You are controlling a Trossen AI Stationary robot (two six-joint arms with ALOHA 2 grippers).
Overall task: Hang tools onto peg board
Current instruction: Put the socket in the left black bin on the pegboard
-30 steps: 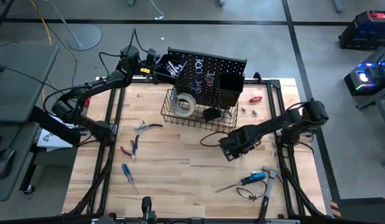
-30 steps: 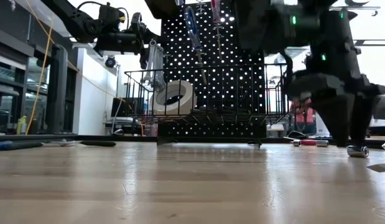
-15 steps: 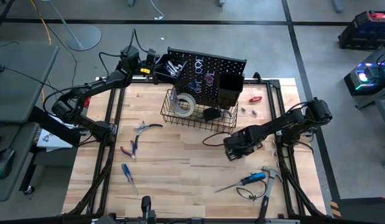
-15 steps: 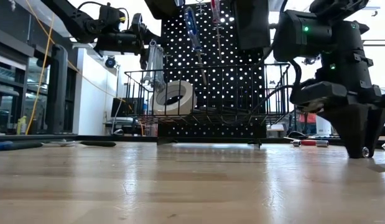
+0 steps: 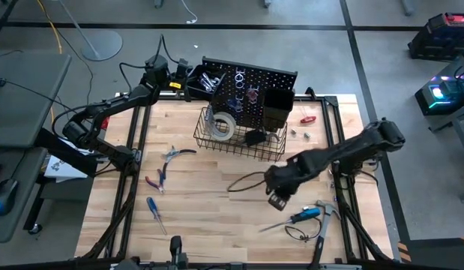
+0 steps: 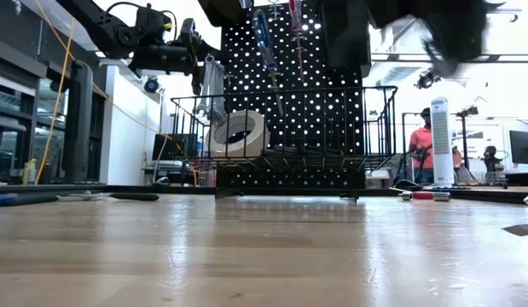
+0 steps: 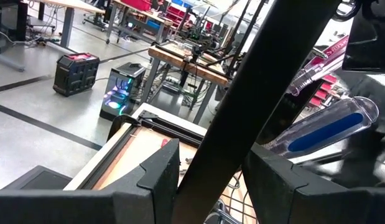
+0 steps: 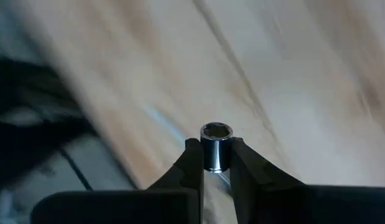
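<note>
Right gripper (image 8: 216,163) lifted, swung forward, gripping silver socket (image 8: 216,147); motion-blurred.

Bare wood spans the table (image 5: 217,214) centre; pliers (image 5: 158,178) and a screwdriver (image 5: 154,213) crowd its left, the wire basket (image 5: 239,142) blocks the far side.

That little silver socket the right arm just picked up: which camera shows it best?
The right wrist view: the silver socket sits dead centre, pinched between the right gripper and its dark fingers. In the high view the right gripper hides it. The low view and left wrist view don't show it at all.
</note>
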